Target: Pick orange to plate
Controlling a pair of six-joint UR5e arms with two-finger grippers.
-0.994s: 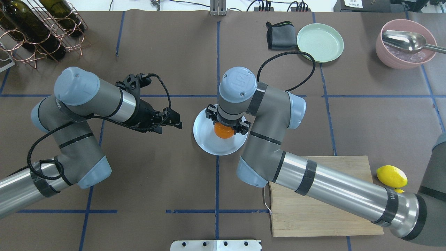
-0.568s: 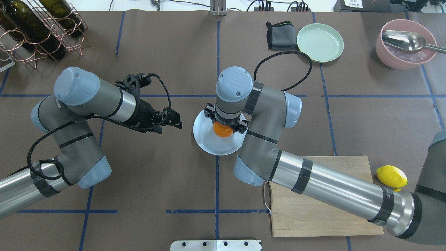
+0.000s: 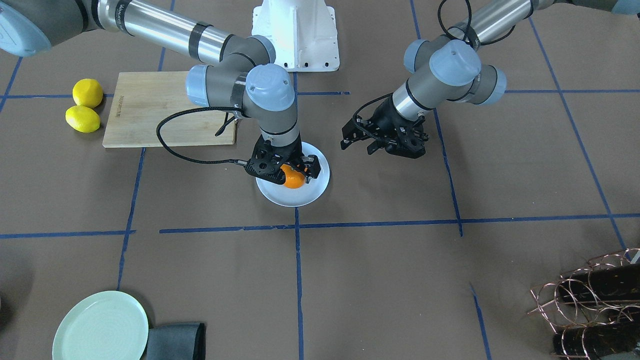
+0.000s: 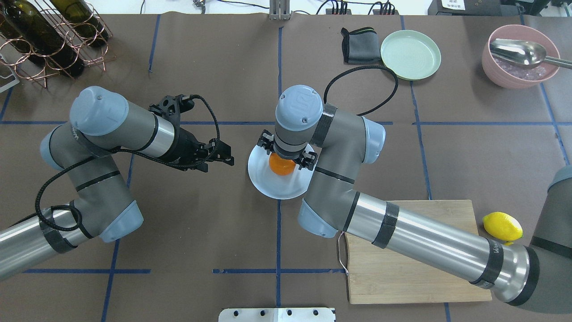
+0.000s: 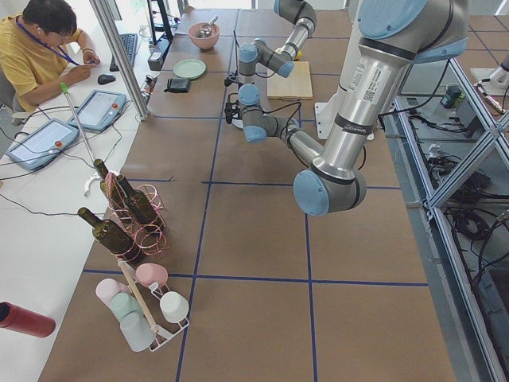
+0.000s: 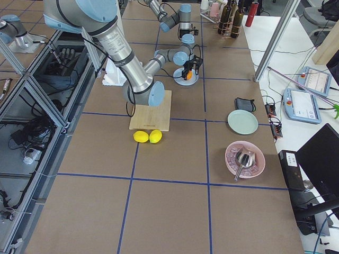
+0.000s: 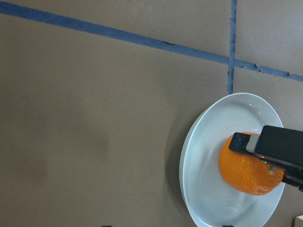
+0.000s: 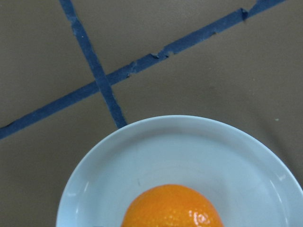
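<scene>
The orange (image 4: 282, 166) sits inside the white plate (image 4: 268, 187) at the table's middle, and my right gripper (image 4: 286, 154) is open around it, one finger on each side. The front-facing view shows the orange (image 3: 293, 179) between the black fingers of the right gripper (image 3: 287, 172), low over the plate (image 3: 285, 199). In the right wrist view the orange (image 8: 173, 208) lies at the bottom edge over the plate (image 8: 142, 151). My left gripper (image 4: 222, 156) hovers open just left of the plate, holding nothing. Its wrist camera sees the orange (image 7: 246, 175) with a black finger (image 7: 279, 146) against it.
A wooden cutting board (image 4: 424, 268) lies under the right forearm, with two lemons (image 3: 85, 106) beside it. A pale green plate (image 4: 410, 53), a dark cloth (image 4: 359, 44) and a pink bowl with a metal scoop (image 4: 518, 56) stand at the far right. A bottle rack (image 4: 44, 36) is at the far left.
The right gripper has shifted a little to the left and farther away over the plate, opening wide around the orange. The left arm has stayed still.
</scene>
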